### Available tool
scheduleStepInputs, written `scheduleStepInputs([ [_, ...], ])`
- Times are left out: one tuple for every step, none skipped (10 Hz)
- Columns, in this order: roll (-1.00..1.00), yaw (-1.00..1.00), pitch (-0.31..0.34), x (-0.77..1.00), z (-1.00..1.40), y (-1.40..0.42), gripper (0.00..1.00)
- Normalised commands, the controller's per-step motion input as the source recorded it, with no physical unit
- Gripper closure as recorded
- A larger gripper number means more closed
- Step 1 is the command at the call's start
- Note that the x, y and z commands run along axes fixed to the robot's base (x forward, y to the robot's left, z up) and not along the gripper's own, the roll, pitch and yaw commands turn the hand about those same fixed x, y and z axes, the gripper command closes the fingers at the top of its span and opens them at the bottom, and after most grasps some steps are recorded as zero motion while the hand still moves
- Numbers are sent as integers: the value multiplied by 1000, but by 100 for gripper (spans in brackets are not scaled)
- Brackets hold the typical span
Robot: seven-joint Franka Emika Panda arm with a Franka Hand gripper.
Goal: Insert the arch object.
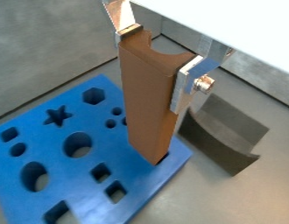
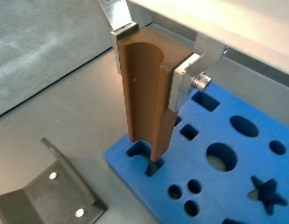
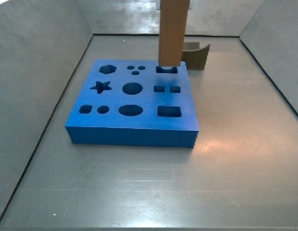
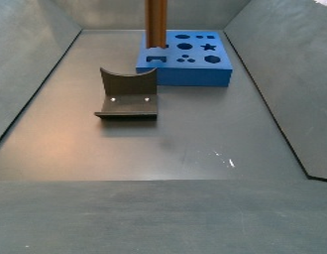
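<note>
The claw [image 1: 157, 57] is clenched on the upright arch object [image 1: 147, 105], its foot hovering above a corner hole of the blue board [image 1: 30, 153] beside the fixture [image 1: 223, 131]; insertion has not begun, and next needs a straight downward push.

One flat blue foam board [image 3: 130, 135] lies on the floor, with one star-shaped hole [image 3: 102, 87] among its many cut-outs. One tall orange-brown arch object [image 1: 147, 105] hovers at the board's corner, clamped high up by the single gripper [image 1: 157, 57] and its two silver fingers [image 1: 188, 83]. One dark fixture [image 4: 127, 97] stands nearby
</note>
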Motion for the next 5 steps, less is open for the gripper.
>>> scheduleStepInputs([
  [30,-43,-43,23,-323,89,100],
  [36,-80,-40,26,-471,0,100],
  [33,-69,0,26,-429,0,100],
  [0,-43,0,0,-203,34,100],
  [0,0,0,11,-177,89,100],
])
